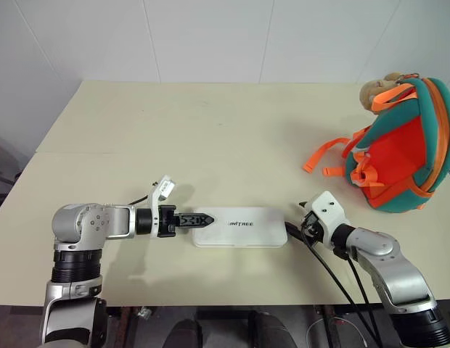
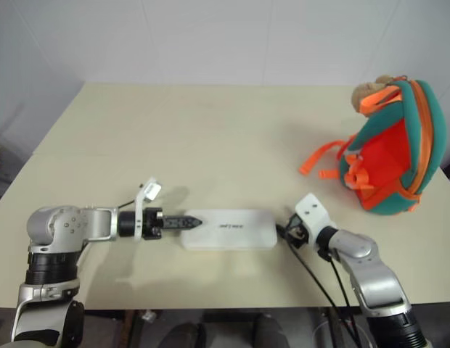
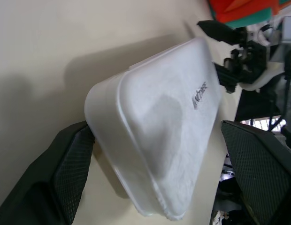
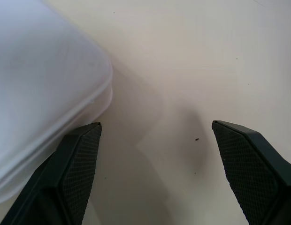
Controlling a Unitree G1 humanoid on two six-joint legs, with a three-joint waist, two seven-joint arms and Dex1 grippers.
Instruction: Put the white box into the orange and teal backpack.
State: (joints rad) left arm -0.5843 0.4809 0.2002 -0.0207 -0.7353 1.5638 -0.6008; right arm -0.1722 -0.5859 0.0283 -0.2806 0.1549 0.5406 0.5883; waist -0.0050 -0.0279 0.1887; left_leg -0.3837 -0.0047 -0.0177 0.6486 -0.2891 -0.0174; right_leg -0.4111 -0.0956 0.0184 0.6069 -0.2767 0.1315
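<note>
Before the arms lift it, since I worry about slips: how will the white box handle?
The white box looks rigid, so it likely won't sag. Its smooth rounded edges may slip between the fingers. Lying flat, it should slide rather than tip.

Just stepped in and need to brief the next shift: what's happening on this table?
A two-armed robot is working on a flat white box lying on the table. Its left gripper is at one end of the box with fingers open around that end; the right gripper, also open, sits at the other end. Nothing is lifted yet. The orange and teal backpack stands apart on the robot's right.
</note>
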